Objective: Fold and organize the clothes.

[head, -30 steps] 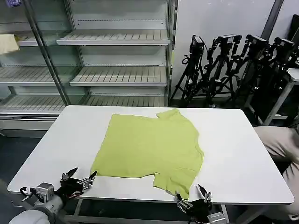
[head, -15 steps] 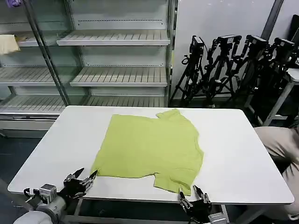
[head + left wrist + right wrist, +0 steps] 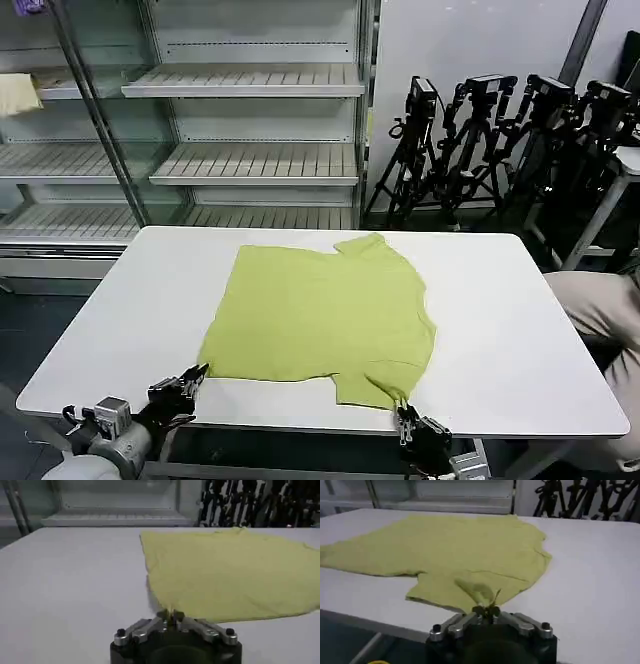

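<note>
The lime T-shirt (image 3: 322, 315) lies flat across the middle of the head view on the white worktop (image 3: 520, 330), its near side toward the lower edge. At lower left the left pincer (image 3: 185, 383) is clenched on the hem corner; at lower centre the right pincer (image 3: 408, 418) is clenched on the near sleeve tip. A clean fold probably calls for lifting both corners evenly and carrying them toward the far edge without dragging the cloth sideways. Empty shelves (image 3: 250, 160) fill the upper left and tripods (image 3: 500, 140) the upper right, well apart; nothing on the worktop blocks the fold.
</note>
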Tool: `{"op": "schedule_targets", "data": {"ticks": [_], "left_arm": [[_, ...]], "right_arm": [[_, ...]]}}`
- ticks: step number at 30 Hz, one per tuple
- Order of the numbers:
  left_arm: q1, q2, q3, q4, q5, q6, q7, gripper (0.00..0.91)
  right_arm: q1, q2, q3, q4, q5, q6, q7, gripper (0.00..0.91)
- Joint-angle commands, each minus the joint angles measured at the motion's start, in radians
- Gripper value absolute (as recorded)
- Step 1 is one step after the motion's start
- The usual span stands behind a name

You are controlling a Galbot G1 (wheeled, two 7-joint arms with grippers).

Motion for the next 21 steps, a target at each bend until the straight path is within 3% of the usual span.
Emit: {"op": "schedule_targets", "data": {"ticks": [1,5,10,21], "left_arm": [[-0.029,-0.006,0.017,-0.042,-0.015,-0.078,-0.010,0.000],[-0.105,-0.006,0.035,-0.032,-0.077,-0.081,-0.041,0.000],[-0.182,0.003,0.063,0.005,-0.138,-0.079,-0.061,0.000],[-0.364,0.001,0.152,0.164,-0.166,-0.083,-0.115,0.000]], "right_arm": [[0.029,-0.008,0.033,0.015,0.009,0.057,-0.048,0.000],[0.097,-0.028,0.058,0.020,0.024,0.088,-0.050,0.000],[0.213,-0.046,0.074,-0.009,0.055,0.065,-0.029,0.000],[0.507,-0.045,0.040,-0.261,0.084,0.051,-0.026,0.000]]}}
